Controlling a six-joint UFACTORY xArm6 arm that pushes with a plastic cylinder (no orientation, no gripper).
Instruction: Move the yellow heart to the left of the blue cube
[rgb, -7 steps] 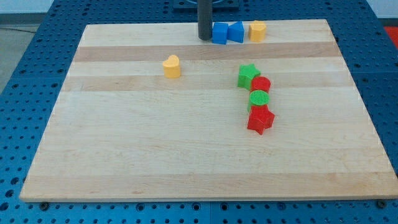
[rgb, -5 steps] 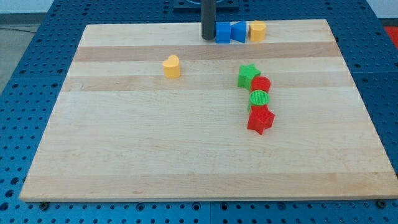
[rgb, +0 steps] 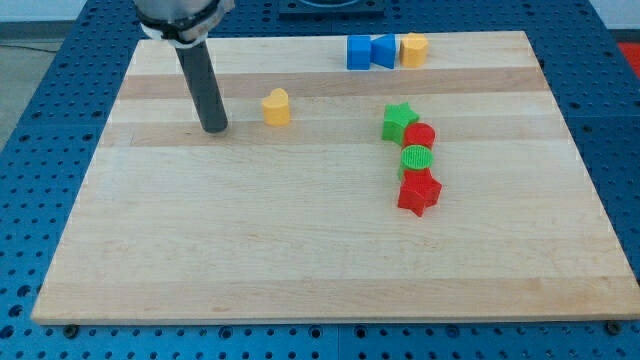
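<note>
Yellow heart (rgb: 276, 106) sits just right of my tip (rgb: 214, 130) (no gripper fitted), blue cube (rgb: 358, 52) well apart.

Probably a lab: wooden board (rgb: 330, 250) (on blue pegboard (rgb: 40, 150)).

views: one | position: raised, beyond the desk (rgb: 330, 260) near edge | facing: down toward far edge | range: medium, all four desk corners visible | overlap: none

The table (rgb: 320, 250) is carrying eight blocks. My tip (rgb: 215, 129) is resting on it, with the yellow heart (rgb: 277, 107) just to its right. Farther right are lying the blue cube (rgb: 358, 52), another blue block (rgb: 382, 50), a yellow block (rgb: 413, 48), a green star (rgb: 399, 121), a red cylinder (rgb: 421, 136), a green cylinder (rgb: 416, 159) and a red star (rgb: 419, 192).
</note>
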